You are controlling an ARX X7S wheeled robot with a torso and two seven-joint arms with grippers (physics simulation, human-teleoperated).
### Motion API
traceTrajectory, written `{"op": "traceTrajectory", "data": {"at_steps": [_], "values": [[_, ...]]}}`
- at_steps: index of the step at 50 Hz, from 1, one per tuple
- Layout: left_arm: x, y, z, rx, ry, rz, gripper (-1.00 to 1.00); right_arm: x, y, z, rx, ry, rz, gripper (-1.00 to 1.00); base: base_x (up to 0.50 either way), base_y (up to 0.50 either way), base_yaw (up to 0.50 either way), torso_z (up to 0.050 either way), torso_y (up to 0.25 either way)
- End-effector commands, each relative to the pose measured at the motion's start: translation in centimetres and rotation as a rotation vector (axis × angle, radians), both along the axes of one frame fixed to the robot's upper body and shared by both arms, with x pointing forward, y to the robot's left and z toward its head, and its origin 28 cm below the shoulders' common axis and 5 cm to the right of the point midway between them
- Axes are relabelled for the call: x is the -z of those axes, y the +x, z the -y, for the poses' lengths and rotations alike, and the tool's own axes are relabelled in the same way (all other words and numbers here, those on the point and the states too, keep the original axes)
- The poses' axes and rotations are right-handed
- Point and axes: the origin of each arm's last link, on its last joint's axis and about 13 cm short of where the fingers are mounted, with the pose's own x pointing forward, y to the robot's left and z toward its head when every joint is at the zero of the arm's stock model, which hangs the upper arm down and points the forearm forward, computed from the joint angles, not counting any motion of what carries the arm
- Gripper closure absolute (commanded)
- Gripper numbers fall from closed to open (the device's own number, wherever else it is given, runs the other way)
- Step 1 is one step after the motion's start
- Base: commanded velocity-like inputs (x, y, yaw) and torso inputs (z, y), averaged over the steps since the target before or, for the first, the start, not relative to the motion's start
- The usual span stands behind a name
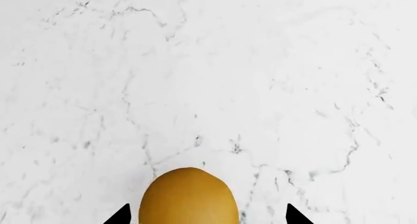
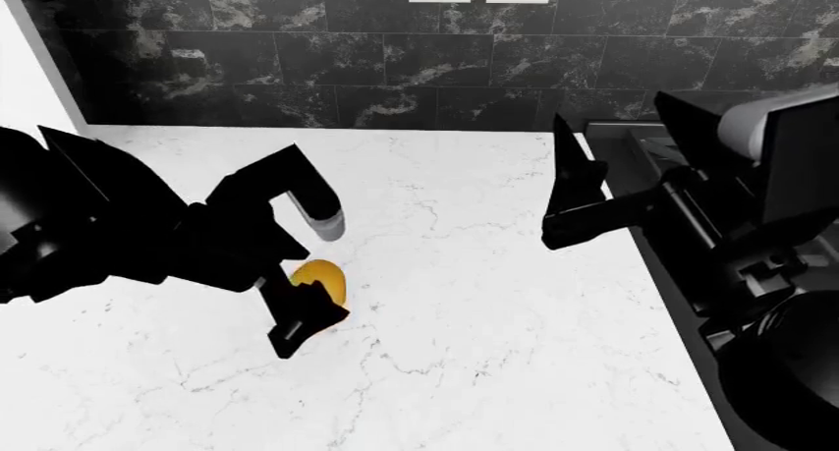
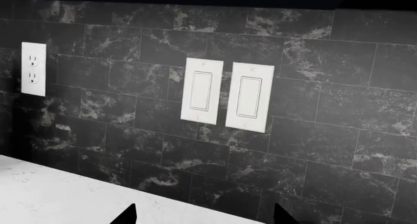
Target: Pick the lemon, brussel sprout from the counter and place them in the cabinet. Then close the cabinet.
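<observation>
White marble with faint grey veins makes up the desk (image 2: 525, 353), the broadest thing here, running back to a dark tiled wall (image 3: 325, 136). Every place below is given from the lemon (image 2: 321, 279), which lies on the desk toward the robot's left.

The left arm reaches down over the lemon, and the left claw (image 2: 305, 318) sits right at it, its jaws apart with the fruit between them. That placing suits a pick: the claw brackets the lemon before closing. Whether a fingertip already touches the skin I cannot tell, since the arm hides most of the fruit from the head camera.

The right claw (image 2: 567, 181) hangs well to the right of the lemon and above the desk, aimed toward the wall, its jaws apart and holding nothing; it looks parked clear of the left arm's work.

The left wrist camera shows what the head camera cannot: the lemon (image 1: 189, 197) centred between the two dark fingertips (image 1: 120, 215) with bare marble to each side. The right wrist camera shows the pair of white switch plates (image 3: 227, 94) and an outlet (image 3: 34, 69) on the wall.

No brussel sprout appears in any view, nor does the cabinet.
</observation>
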Motion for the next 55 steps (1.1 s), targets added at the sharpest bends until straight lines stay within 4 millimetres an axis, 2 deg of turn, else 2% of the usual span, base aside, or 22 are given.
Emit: {"op": "traceTrajectory", "data": {"at_steps": [1,20,21,28,35,43,47,55], "values": [[0.8,0.2,0.2,0.005,0.016,-0.025,-1.00,0.2,0.0,0.0,0.001,0.002,-0.003,-1.00,0.00,0.00,0.00,0.000,0.000],[1.2,0.3,0.0,-0.008,0.038,-0.043,-1.00,0.2,0.0,0.0,0.000,0.003,-0.005,-1.00,0.00,0.00,0.00,0.000,0.000],[1.2,0.3,0.0,-0.011,0.039,-0.040,1.00,0.2,0.0,-0.1,0.000,0.003,-0.005,-1.00,0.00,0.00,0.00,0.000,0.000],[0.7,0.5,-0.1,-0.033,0.032,0.003,1.00,0.0,-0.1,0.0,0.000,0.003,-0.003,-1.00,0.00,0.00,0.00,0.000,0.000],[-1.1,0.4,-0.1,-0.059,-0.010,0.114,1.00,-0.3,-0.2,0.1,0.002,0.002,0.003,-1.00,0.00,0.00,0.00,0.000,0.000],[-5.4,-0.3,0.0,-0.090,-0.149,0.327,1.00,-0.6,-0.4,0.1,0.004,0.002,0.011,-1.00,0.00,0.00,0.00,0.000,0.000],[-7.8,-1.3,0.2,-0.081,-0.239,0.422,1.00,-0.7,-0.5,0.1,0.004,0.002,0.011,-1.00,0.00,0.00,0.00,0.000,0.000],[-11.2,-3.5,1.0,-0.035,-0.337,0.558,1.00,-0.6,-0.5,0.1,0.003,0.004,0.012,-1.00,0.00,0.00,0.00,0.000,0.001]]}}
